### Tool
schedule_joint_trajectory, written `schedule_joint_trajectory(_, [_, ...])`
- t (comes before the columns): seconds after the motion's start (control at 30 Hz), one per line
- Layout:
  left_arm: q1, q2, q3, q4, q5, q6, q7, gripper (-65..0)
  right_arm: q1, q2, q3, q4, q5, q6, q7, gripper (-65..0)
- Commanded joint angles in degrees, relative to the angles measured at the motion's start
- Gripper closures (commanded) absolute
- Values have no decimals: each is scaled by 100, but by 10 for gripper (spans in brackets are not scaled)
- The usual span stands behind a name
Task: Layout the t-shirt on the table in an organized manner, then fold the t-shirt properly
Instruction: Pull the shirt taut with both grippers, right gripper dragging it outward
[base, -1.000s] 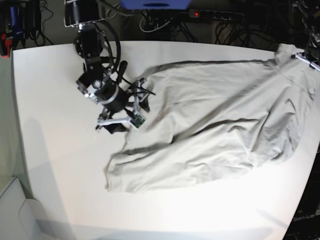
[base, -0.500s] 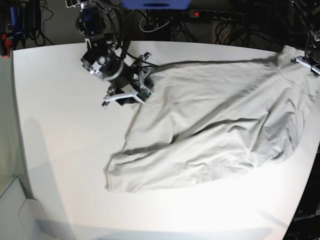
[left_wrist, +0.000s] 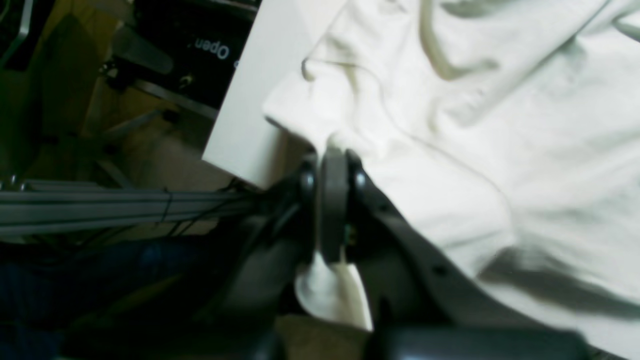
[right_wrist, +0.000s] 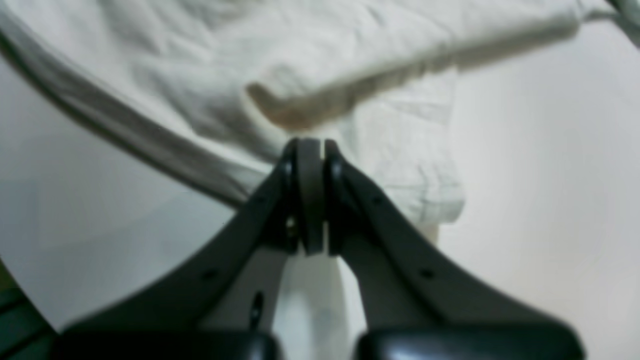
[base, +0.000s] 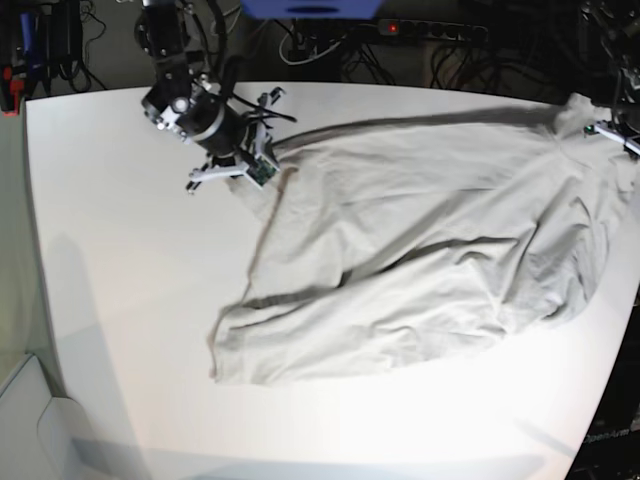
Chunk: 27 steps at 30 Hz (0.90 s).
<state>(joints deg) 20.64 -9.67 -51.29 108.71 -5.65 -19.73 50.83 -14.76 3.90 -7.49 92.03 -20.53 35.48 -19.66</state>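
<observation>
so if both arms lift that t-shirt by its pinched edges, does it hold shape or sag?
Likely sags: the t-shirt already lies in soft folds and ridges. Probably light, since each gripper pinches just a small edge. It may drag and bunch on the table rather than slide flat.

The right edge of the base view cuts off the t-shirt (base: 430, 260) and most of the left gripper (base: 612, 128), whose fingertips are too small to make out there. In the left wrist view, shirt cloth (left_wrist: 330, 295) disappears between the pressed pads. The right wrist view is blurred: the right gripper (right_wrist: 311, 150) hides the fabric (right_wrist: 310, 305) behind its tips, and the seam detail smears.
</observation>
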Motion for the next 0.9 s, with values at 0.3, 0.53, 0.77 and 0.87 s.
schedule_joint_trajectory(0.3, [-214, -110, -36, 35, -11, 17, -138, 0, -937, 537, 102, 525, -412, -1, -693, 0])
schedule_joint_trajectory(0.53, [-328, -110, -36, 44, 7, 17, -120, 0, -1728, 704, 76, 1808, -412, 8, -702, 0])
schedule_joint_trajectory(0.77, [-337, -110, -36, 88, -28, 17, -138, 0, -1921, 696, 120, 2441, -421, 8, -702, 0])
schedule_joint_trajectory(0.87, [-328, -101, -36, 114, -37, 17, -129, 0, -1833, 581, 226, 2432, -421, 8, -693, 0])
